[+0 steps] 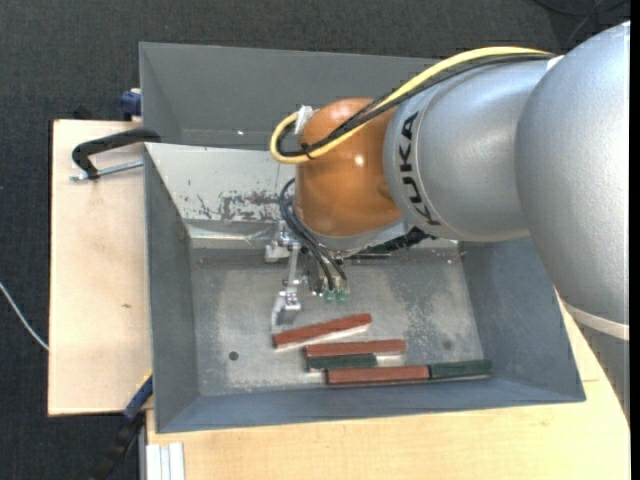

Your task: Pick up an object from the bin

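Note:
My gripper (pixel 310 300) hangs under the orange wrist cover, low over the middle of the bin floor. It is open, with nothing between its fingers. Just below it lies a flat red-brown bar (pixel 322 330), tilted with its right end a little higher. A second red-brown bar (pixel 356 348) lies right below that one. A third, longer red-brown bar (pixel 378 374) runs along the front wall. A dark green bar (pixel 461 370) lies at that bar's right end.
The bars are grouped at the bin's front middle and right. The arm and its orange cover hang over the back and right of the bin. Bare scuffed floor shows to the left of the gripper.

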Available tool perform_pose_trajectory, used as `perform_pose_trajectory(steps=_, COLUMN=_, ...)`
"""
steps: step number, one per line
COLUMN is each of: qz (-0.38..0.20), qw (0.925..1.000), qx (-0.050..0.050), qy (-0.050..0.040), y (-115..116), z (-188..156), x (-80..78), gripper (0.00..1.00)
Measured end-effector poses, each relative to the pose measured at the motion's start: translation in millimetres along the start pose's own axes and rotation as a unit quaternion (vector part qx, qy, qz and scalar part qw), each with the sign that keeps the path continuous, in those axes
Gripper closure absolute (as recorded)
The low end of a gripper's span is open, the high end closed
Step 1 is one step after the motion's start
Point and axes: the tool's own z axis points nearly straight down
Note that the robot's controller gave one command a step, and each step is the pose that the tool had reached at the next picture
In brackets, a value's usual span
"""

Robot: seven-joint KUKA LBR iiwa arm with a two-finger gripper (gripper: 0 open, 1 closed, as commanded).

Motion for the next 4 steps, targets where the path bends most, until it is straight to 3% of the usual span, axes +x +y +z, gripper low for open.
perform_pose_trajectory(steps=1, qz=0.058, qw=0.9983, qx=0.004, qy=0.0088, y=-35, z=26, x=24.2, gripper=0.0)
perform_pose_trajectory(steps=2, qz=-0.054, qw=0.9985, qx=0.002, qy=0.0051, y=-38, z=55, x=24.6, gripper=1.0)
perform_pose_trajectory(steps=3, qz=-0.054, qw=0.9985, qx=0.002, qy=0.0051, y=-38, z=55, x=24.6, gripper=1.0)
perform_pose_trajectory(steps=4, qz=-0.017, qw=0.9998, qx=0.001, qy=-0.002, y=-32, z=-107, x=25.7, gripper=1.0)
